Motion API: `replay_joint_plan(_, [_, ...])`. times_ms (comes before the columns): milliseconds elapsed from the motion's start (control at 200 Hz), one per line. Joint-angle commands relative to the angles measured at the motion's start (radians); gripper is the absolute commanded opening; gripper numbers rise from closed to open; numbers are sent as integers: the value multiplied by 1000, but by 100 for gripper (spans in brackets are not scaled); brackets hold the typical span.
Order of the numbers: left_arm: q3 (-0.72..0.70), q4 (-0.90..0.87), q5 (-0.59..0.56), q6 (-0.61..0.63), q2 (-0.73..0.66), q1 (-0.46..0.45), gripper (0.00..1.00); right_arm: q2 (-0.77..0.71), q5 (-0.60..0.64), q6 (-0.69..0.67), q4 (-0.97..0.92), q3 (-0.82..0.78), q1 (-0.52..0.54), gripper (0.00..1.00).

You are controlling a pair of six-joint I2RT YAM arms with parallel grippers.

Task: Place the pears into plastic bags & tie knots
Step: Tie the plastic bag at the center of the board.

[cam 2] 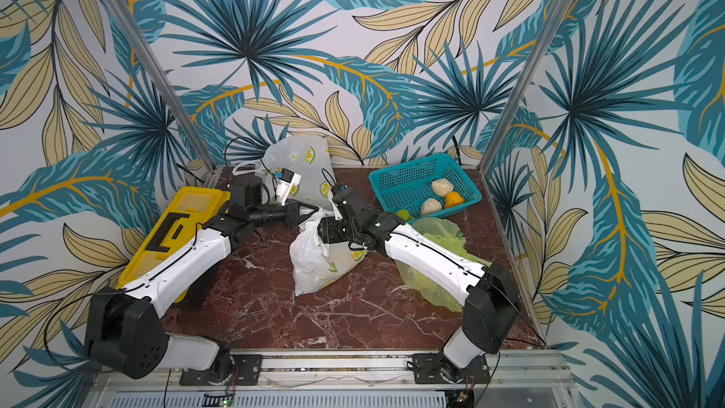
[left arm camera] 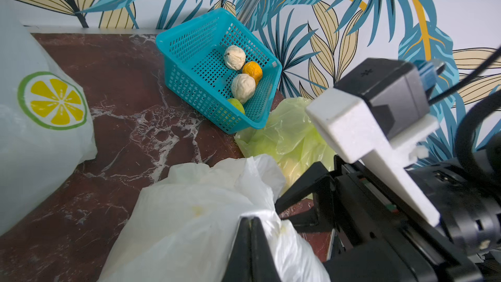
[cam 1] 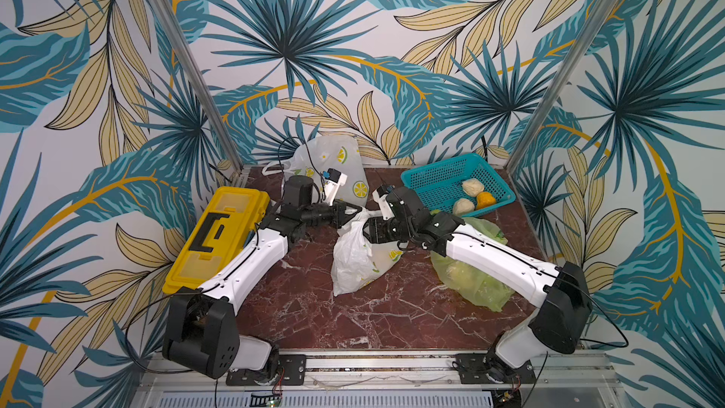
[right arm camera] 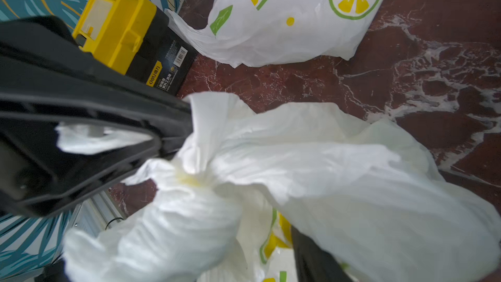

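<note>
Fingers (right arm camera: 151, 109) of left gripper (cam 1: 354, 210) pinch white lemon-print bag (cam 1: 355, 264) by its handle; right gripper (cam 1: 368, 234) at the neck, grip cannot be told.
Pull judged to tighten twisted neck (right arm camera: 189, 176) for knotting. Bag lies mid-table (cam 1: 353, 319), open marble in front; green bag (cam 1: 474, 284) under right forearm, yellow toolbox (cam 1: 212, 237) beside left arm; four fruits (left arm camera: 243, 88) in teal mesh basket (left arm camera: 189, 39) by back edge.

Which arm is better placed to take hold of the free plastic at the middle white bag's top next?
Right. The left gripper is shut on the top of the middle white bag, so it's occupied. The right gripper sits open beside that gathered plastic, probably needing only a short reach.
</note>
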Motion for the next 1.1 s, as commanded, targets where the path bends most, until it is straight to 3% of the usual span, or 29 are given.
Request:
replay_joint_plan(0, [1,28,18,-5,-11,2,0,-12,-53,-14,3,-12,-11,35])
replay_joint_plan(175, [4,28,-5,-15,-2,20,0,-73,-17,-2,2,-81,-21,16])
replay_joint_plan(606, [4,50,24,-43,51,29,0,-176,33,29,-96,-130,-33,12])
replay_joint_plan(646, [2,50,19,-44,46,25,0,-169,19,34,-93,-131,-32,16])
replay_joint_plan(756, [-1,55,14,-45,40,22,0,-169,-17,26,-73,-148,-33,44])
replay_joint_plan(831, [1,54,15,-46,41,22,0,-179,-30,3,-60,-153,-34,55])
replay_joint_plan(1011, [3,54,12,-49,46,16,0,-114,-133,22,-27,-136,-30,58])
replay_joint_plan(1092, [9,54,13,-49,44,10,0,-78,-120,27,-24,-127,-24,53])
